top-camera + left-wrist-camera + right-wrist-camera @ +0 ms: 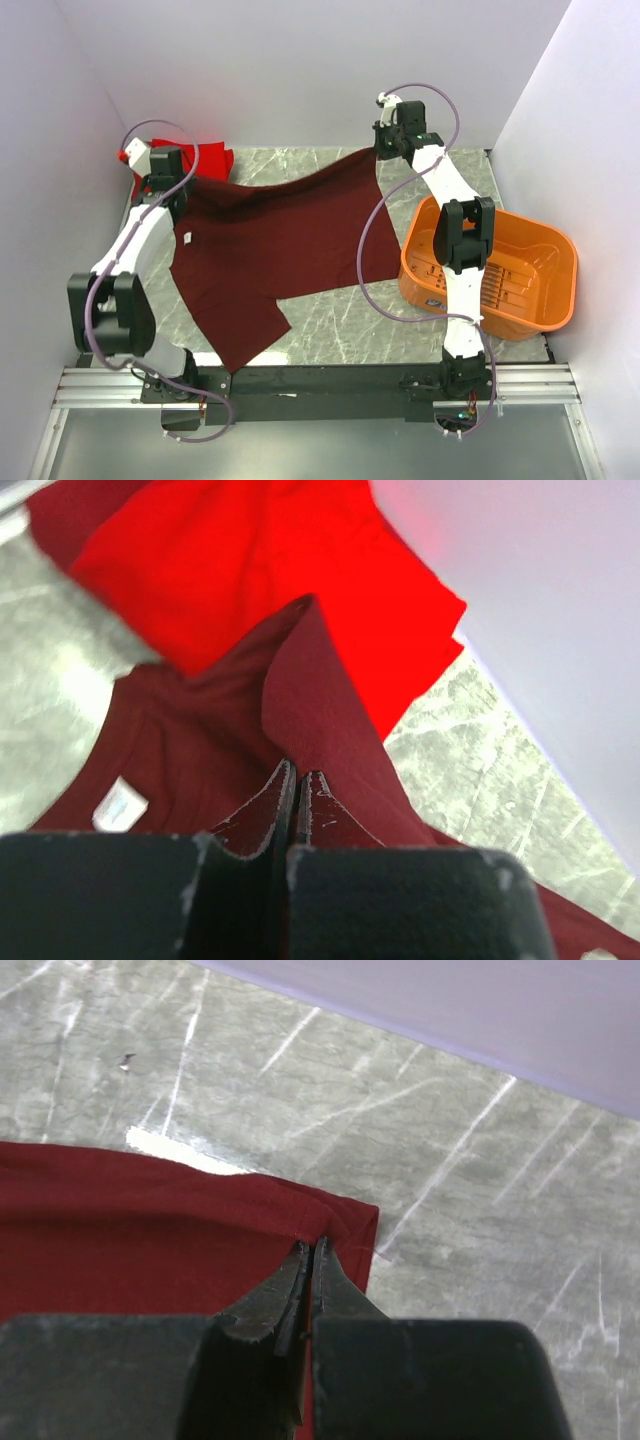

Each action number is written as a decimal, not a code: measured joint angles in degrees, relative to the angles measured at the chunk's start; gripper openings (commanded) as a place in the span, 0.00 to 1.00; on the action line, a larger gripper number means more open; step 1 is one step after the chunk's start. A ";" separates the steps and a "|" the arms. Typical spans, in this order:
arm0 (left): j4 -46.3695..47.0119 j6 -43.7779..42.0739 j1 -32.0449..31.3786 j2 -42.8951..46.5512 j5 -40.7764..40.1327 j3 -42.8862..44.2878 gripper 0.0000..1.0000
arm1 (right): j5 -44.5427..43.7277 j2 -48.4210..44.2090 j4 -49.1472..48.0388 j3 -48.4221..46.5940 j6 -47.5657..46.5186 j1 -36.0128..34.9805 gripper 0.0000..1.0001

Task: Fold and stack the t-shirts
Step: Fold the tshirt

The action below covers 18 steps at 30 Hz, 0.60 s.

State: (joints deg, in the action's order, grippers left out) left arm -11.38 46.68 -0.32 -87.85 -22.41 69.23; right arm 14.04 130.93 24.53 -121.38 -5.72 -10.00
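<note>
A dark maroon t-shirt [280, 240] lies spread across the marble table [340, 310], one sleeve hanging toward the near edge. My left gripper [168, 180] is shut on its far left shoulder; in the left wrist view the cloth [320, 730] rises in a ridge from the closed fingertips [298, 772]. My right gripper [385, 152] is shut on the shirt's far right corner, pinching the hem corner [345, 1222] between its tips [311, 1247]. A bright red t-shirt [205, 158] lies folded at the back left, just beyond the left gripper [270, 570].
An orange plastic basket [545, 275] stands at the right, under the right arm's forearm. White walls close in the table at the back and both sides. A white neck label [122, 805] shows inside the maroon shirt's collar.
</note>
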 measured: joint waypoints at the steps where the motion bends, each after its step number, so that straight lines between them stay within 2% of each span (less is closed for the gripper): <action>1: -0.57 1.11 0.00 1.18 -0.09 -1.01 0.01 | 0.46 0.00 -0.24 0.00 -0.20 0.00 0.00; 6: -5.14 6.58 -0.39 6.67 -1.64 -4.42 0.01 | 1.22 0.00 -1.31 0.00 -1.03 0.00 0.00; 14: -17.38 17.11 -2.40 10.91 -3.34 -7.78 0.01 | 1.60 -0.11 -1.46 0.72 -1.73 0.00 0.00; 18: -24.85 22.34 -5.42 12.57 -4.70 -10.12 0.01 | 1.49 -0.35 -1.44 2.73 -2.12 0.00 0.00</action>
State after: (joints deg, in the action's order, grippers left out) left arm -36.23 69.01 -5.74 -75.29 -27.11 59.11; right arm 15.53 130.58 23.09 -118.65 -7.84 -10.00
